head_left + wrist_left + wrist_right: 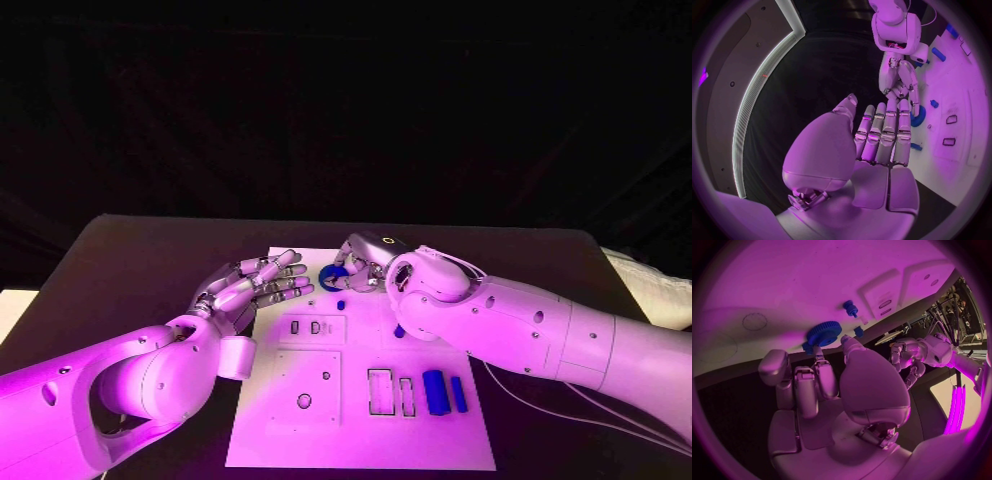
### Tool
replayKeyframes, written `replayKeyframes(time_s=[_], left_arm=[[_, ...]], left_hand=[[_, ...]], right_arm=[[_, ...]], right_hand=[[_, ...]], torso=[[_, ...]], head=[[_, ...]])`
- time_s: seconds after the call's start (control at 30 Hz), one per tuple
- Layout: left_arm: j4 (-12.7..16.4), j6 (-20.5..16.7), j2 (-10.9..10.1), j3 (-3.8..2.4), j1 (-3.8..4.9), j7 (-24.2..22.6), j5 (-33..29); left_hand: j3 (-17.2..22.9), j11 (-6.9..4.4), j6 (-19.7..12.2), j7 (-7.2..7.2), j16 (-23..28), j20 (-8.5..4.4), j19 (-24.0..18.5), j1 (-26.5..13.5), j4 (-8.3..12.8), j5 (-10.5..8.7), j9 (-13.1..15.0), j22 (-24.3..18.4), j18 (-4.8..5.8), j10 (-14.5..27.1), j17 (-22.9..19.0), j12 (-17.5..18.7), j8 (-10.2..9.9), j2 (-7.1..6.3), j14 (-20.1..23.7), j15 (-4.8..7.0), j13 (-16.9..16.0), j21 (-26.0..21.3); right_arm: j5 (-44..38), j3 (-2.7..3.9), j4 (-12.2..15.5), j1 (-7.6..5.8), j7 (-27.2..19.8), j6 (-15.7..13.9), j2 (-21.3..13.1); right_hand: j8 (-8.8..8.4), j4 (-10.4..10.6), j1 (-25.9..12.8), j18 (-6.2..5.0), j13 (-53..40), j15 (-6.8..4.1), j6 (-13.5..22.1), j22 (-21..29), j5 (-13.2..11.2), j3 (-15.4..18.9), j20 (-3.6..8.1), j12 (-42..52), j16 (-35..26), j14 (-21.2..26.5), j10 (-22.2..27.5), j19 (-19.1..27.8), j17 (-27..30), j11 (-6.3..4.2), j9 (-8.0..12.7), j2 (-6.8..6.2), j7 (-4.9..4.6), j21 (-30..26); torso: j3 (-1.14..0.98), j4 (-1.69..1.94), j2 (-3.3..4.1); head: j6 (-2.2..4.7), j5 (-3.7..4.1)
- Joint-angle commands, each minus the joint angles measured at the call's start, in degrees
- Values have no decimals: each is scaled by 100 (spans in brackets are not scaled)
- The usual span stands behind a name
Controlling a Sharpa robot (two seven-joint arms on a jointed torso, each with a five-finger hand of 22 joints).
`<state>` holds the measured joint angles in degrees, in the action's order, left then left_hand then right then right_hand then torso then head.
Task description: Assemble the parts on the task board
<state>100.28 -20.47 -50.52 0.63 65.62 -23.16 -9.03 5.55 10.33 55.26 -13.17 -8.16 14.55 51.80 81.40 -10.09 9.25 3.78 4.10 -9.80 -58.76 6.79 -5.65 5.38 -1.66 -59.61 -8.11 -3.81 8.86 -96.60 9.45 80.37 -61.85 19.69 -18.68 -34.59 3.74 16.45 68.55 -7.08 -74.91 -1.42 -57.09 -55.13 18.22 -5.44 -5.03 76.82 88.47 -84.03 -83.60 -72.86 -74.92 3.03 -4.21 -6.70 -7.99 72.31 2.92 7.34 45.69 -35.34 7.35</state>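
Black bench [159,240] carried the white task board [346,440] at centre frame. At its upper edge the right hand [368,262] pinched a blue gear [823,332]. Just left, the left hand [257,285] hovered, fingers straight, holding nothing. Two blue bars [444,392] lay lower right.

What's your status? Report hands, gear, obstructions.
Left robot hand open, fingers spread, holding nothing. Right robot hand pinching the blue gear at the task board's far edge. Nothing blocking.
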Motion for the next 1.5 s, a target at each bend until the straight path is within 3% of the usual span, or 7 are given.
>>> replayKeyframes(time_s=[0.03, 0.13, 0.23, 0.5, 0.7, 0.97, 1.5], left_arm=[[1, 111, 0, -3, 6, -19, -8], [-4, 112, -9, -3, 6, -20, -8], [-9, 111, -23, -3, 6, -23, -8], [-62, 184, -52, -3, 6, -89, 459], [-123, 244, -54, -3, 3, -118, 645], [-183, 270, -55, -1, -3, -125, 682], [-242, 274, -43, 0, -14, -116, 672]], left_hand=[[-8, 12, -25, -19, 24, 14, 39, -7, 36, -12, -6, -7, -70, 17, 5, 27, -26, 36, -38, -15, 7, -17], [-8, 12, -25, -19, 24, 14, 39, -7, 36, -12, -6, -7, -70, 17, 5, 27, -26, 36, -38, -15, 7, -17], [-8, 12, -25, -19, 24, 14, 38, -8, 36, -12, -6, -7, -70, 17, 5, 27, -26, 36, -38, -15, 7, -17], [32, 11, -27, -12, 57, 17, 39, 62, 121, -7, -4, -14, -70, 21, 5, 56, -45, 61, -37, -18, 7, -44], [37, 10, -28, -9, 63, 18, 39, 71, 133, -7, -4, -15, -70, 23, 5, 61, -48, 62, -36, -18, 7, -48], [38, 9, -29, -7, 64, 18, 39, 72, 137, -8, -4, -15, -70, 23, 5, 62, -49, 62, -36, -18, 7, -49], [38, 9, -29, -7, 64, 18, 39, 72, 137, -8, -4, -15, -70, 23, 5, 62, -49, 62, -36, -18, 7, -49]], right_arm=[[138, 7, 101, 27, -309, -1003, -90], [288, 24, 247, 55, -519, -1376, -235], [569, 66, 429, 74, -767, -1467, -465], [1854, 145, 707, 55, -2006, -669, -1306], [2891, 163, 674, 84, -2591, -126, -1887], [2981, 168, 436, 267, -2777, -207, -2303], [2606, 177, -39, 473, -2746, -224, -2298]], right_hand=[[5, -5, 39, 54, -538, 39, -33, -5, 96, 64, -2, 26, 34, -544, -38, -33, -1255, 6, 2, 77, -1, 36], [-1, -19, 113, 53, -533, 37, -32, -3, 200, 97, 0, 13, 29, -541, -32, -29, -1244, 5, 3, 74, -1, 36], [-3, -40, 201, 53, -536, 36, -31, -1, 260, 117, 0, 10, 33, -543, -31, -25, -1252, 4, 4, 72, 0, 37], [0, -353, 802, 48, -526, 41, -46, 18, -44, 93, 0, -33, 48, -549, -2, 5, -1285, 6, 5, 97, -10, 26], [5, -714, 1296, 41, -447, 38, -89, 59, -668, 56, 0, -164, 22, -536, 60, 43, -1233, 6, 4, 132, -16, 2], [-2, -985, 1574, 37, -423, 37, -105, 73, -678, 26, 0, -209, 11, -531, 74, 59, -1213, 5, 10, 98, -22, -4], [-20, -1030, 1557, 25, -367, 44, -48, 140, -595, 61, -4, -294, -2, -525, 113, 97, -1189, 16, 24, 51, -34, -38]], torso=[[0, -7, -1], [-4, -16, -4], [-9, -25, -4], [-40, -113, -43], [-86, -176, -52], [-123, -212, -63], [-117, -194, -60]], head=[[7, -5], [19, 6], [33, 19], [47, 8], [40, 54], [41, 88], [14, 114]])
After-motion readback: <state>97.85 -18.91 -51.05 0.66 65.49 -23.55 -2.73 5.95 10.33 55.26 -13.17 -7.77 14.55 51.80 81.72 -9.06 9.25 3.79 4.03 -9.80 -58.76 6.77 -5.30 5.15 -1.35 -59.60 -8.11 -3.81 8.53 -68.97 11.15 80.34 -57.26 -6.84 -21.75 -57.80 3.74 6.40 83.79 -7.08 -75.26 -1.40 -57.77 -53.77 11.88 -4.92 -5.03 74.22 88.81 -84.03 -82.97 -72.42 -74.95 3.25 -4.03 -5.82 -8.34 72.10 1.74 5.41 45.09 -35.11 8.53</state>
